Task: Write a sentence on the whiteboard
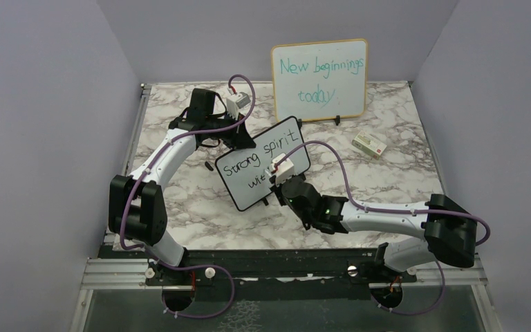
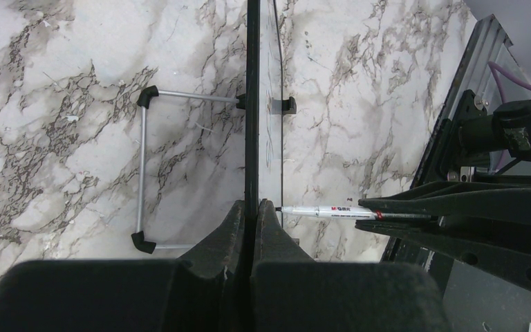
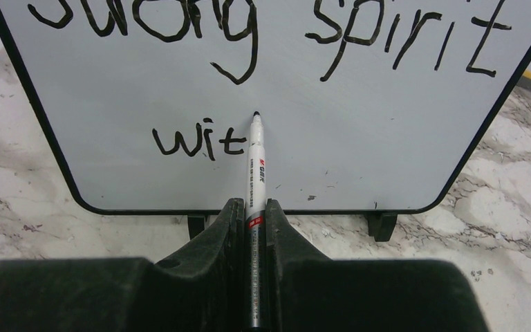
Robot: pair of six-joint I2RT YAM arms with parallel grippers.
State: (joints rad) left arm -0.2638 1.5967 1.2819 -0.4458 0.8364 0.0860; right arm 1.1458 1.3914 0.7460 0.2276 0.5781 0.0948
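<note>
Bench [image 1: 180, 207]: marble-patterned, under both arms. It carries the whiteboard [image 1: 257, 160] and, well beyond it, a larger wood-framed board [image 1: 320, 79] with teal writing.
Whiteboard: stands upright on its small feet directly ahead of the right end effector [image 3: 254, 211], with its written face toward it. Its long axis runs side to side across that end effector's front. It reads "Strong spirit", with "wit" on the line below.
Left arm: reaches forward and bends over the board's top, wrist pointing down.
Right arm: lies low over the bench, forearm nearly level, wrist aimed square at the board's face. It is the arm on the writing side.
Left end effector [image 2: 252, 214]: pressed together on the board's top edge, pinching the frame to steady it.
Right end effector: pinching a marker [image 3: 256, 159], fingers closed on its barrel.
Marker: juts straight out from the right end effector, its long axis square to the board. Its tip appears to touch the surface just right of the "t".
Next move, as a judgement: the next letter belongs to that end effector's right on the lower line, and it calls for short strokes with the tip on the board.
</note>
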